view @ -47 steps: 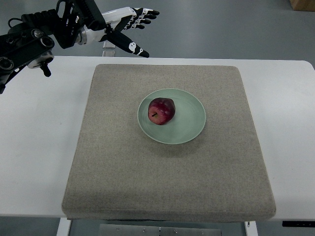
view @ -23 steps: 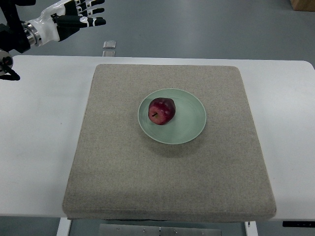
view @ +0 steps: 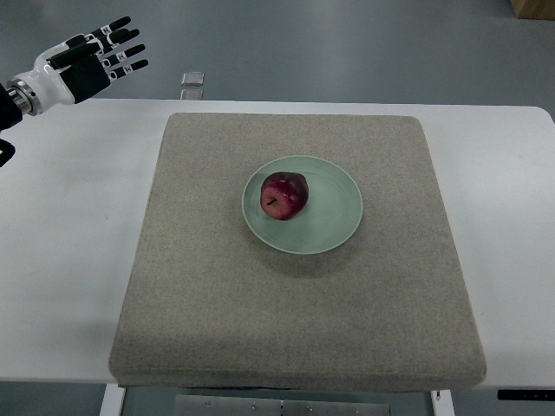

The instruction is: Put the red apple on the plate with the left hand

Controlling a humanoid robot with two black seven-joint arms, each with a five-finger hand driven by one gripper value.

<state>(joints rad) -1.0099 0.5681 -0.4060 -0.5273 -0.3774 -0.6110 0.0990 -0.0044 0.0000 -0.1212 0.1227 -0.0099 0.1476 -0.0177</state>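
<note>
A dark red apple (view: 284, 195) lies on the left half of a pale green plate (view: 334, 217), stem side toward me. The plate sits near the middle of a square beige mat (view: 217, 295). My left hand (view: 91, 59) hovers at the top left corner, beyond the table's far edge and well away from the plate. Its black and white fingers (view: 121, 36) are spread and hold nothing. The right arm does not show.
The mat lies on a white table (view: 69, 260) whose far edge runs across the top of the picture. A small pale square object (view: 192, 79) sits on the grey floor beyond that edge.
My left arm has pulled back to the left and out toward the picture's corner, with its hand empty. Apple and plate have not moved.
</note>
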